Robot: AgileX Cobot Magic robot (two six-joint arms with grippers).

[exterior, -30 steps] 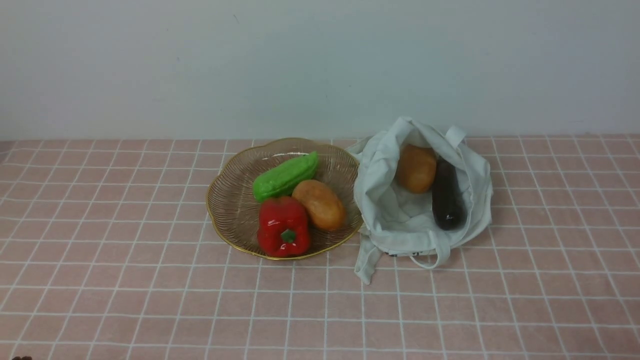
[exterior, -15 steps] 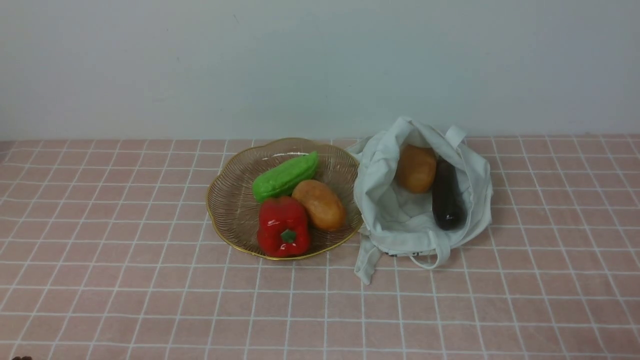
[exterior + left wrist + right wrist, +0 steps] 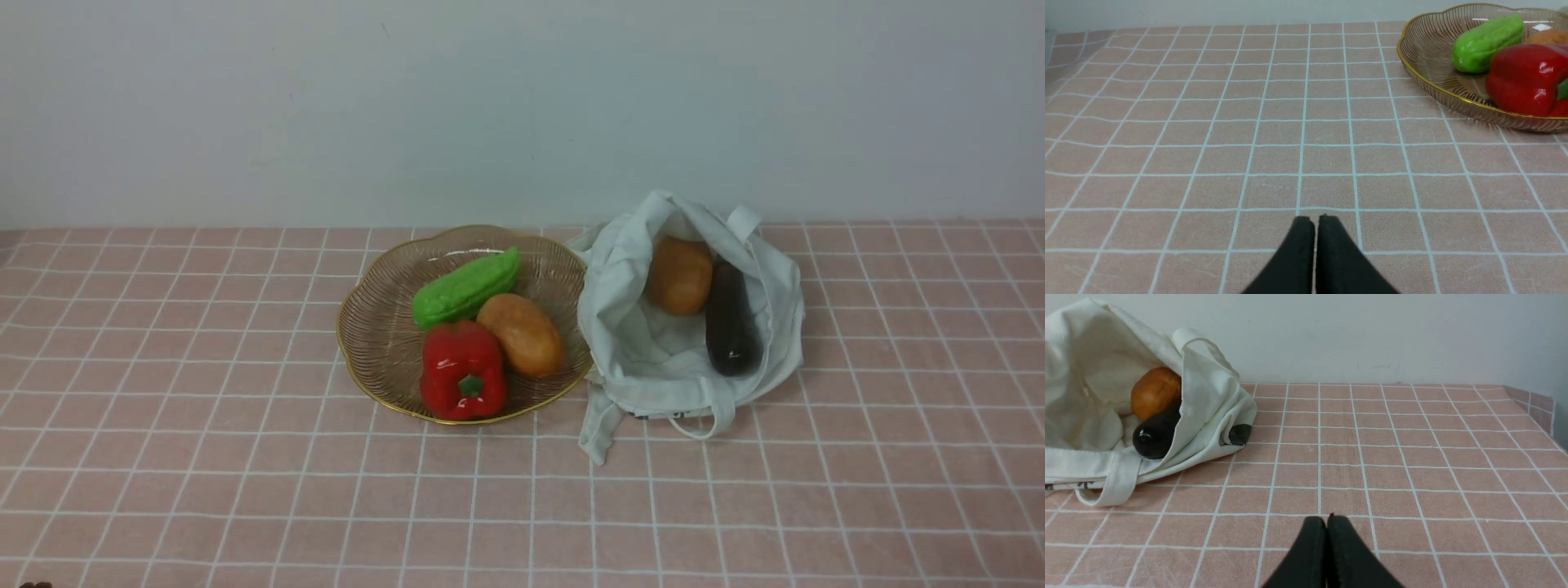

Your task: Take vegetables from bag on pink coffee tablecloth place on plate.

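Observation:
The pale cloth bag (image 3: 645, 359) lies open on the pink coffee tablecloth (image 3: 204, 457), right of the amber plate (image 3: 380, 343). Inside the bag lie a potato (image 3: 679, 275) and a dark eggplant (image 3: 729, 322); both show in the right wrist view, potato (image 3: 1154, 392) and eggplant (image 3: 1155, 435). A second potato (image 3: 522, 333) rests on the plate. My left gripper (image 3: 1314, 220) is shut and empty, low over bare cloth well short of the plate (image 3: 1425, 53). My right gripper (image 3: 1327, 519) is shut and empty, over cloth beside the bag (image 3: 1090, 375). Neither arm shows in the front view.
A green cucumber-like vegetable (image 3: 465, 287) and a red bell pepper (image 3: 462, 371) also lie on the plate. A grey wall stands just behind the table. The cloth's right edge (image 3: 1541, 408) drops off at the table's far right.

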